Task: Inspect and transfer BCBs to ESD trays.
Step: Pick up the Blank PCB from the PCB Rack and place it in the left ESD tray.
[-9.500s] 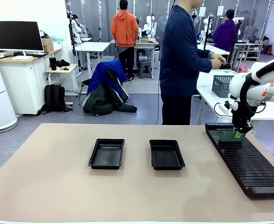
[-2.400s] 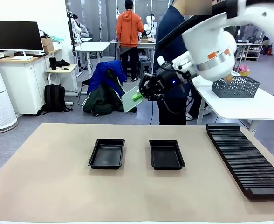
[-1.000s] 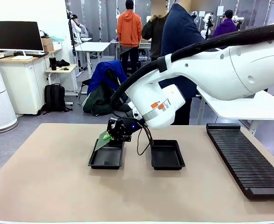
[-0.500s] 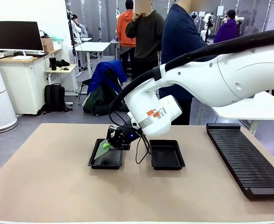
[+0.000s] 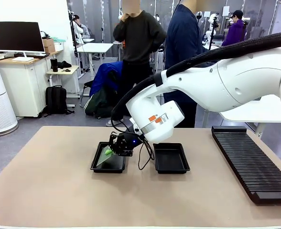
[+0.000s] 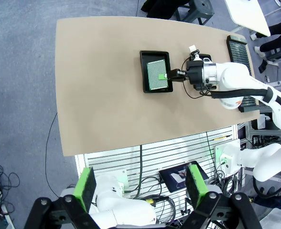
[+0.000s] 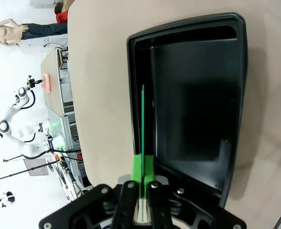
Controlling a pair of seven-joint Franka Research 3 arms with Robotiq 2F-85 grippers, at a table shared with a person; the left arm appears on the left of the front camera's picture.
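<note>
Two black ESD trays lie side by side mid-table: the left tray (image 5: 107, 170) and the right tray (image 5: 171, 171). My right arm reaches across the middle, and its gripper (image 5: 110, 151) is shut on a pale green BCB (image 5: 103, 158) that slants down into the left tray. The right wrist view shows that BCB (image 7: 143, 124) edge-on between the green pads (image 7: 137, 171), over the tray's floor near one long wall (image 7: 188, 24). From high above, the left wrist view shows the board (image 6: 158, 76) over its tray (image 6: 145, 71). My left gripper (image 6: 141, 186) is open with nothing in it.
A long black ribbed rack (image 5: 250, 162) lies along the table's right side. A person in dark blue (image 5: 183, 47) stands at the far edge, and another person in a dark top (image 5: 135, 43) stands behind. A white side table (image 5: 264, 107) is at the right.
My right gripper has come across from the rack with the board, whose free end now reaches down into the left tray. The person in the dark top has walked left behind the table.
</note>
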